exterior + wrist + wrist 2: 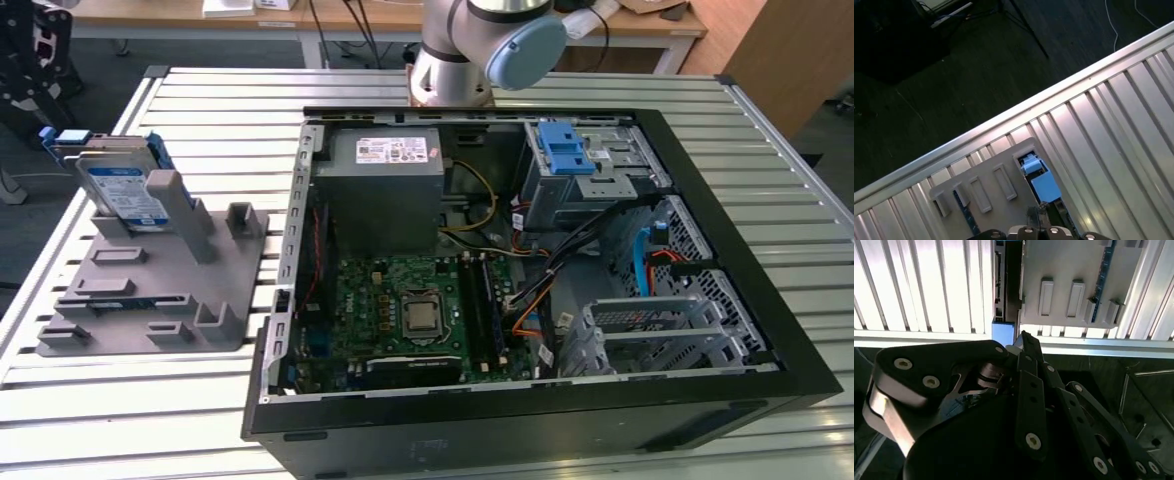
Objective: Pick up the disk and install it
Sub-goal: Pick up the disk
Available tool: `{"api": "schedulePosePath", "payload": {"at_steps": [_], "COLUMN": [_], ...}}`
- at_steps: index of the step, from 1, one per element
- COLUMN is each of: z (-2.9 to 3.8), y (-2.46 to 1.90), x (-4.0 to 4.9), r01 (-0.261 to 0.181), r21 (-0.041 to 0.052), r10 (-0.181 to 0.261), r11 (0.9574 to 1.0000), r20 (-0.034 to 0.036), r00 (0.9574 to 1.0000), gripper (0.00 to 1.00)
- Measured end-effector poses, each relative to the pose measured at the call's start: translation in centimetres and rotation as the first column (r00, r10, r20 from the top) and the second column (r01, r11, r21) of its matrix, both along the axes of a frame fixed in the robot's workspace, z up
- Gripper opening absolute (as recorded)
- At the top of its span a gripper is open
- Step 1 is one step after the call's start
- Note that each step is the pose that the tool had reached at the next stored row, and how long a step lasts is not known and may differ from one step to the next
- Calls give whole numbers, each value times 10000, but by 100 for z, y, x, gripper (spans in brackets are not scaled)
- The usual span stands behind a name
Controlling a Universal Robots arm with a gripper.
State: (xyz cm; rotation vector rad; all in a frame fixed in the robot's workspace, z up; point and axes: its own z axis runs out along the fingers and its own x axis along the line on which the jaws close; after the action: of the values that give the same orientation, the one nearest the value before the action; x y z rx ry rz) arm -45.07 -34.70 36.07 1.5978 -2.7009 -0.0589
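Ribbed metal tabletop (200, 110) — dark floor (954, 75) around; wooden desks (160, 15) behind, wood panel (787, 50) at exterior view's right.

From high over the near edge of the slatted table (134, 410), the exterior view looks down across the open computer case (534, 425) toward the arm's base (447, 70) at the far side. A grey holder (147, 290) sits at the exterior view's left. Both wrist views look steeply down from close range onto that holder and the table's edge. The second wrist view looks past the gripper (1024, 342), and the first wrist view also takes in dark floor (954, 75) beyond the table.
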Motion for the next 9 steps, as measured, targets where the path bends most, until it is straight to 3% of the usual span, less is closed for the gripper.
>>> {"api": "schedulePosePath", "payload": {"at_steps": [5,9], "z": [-6,-12], "y": [0,0], "x": [0,0], "r01": [-900,-1625], "r21": [0,0], "r10": [900,1625], "r11": [9959,9867], "r20": [0,-1], "r00": [9959,9867], "gripper": [11,11]}}
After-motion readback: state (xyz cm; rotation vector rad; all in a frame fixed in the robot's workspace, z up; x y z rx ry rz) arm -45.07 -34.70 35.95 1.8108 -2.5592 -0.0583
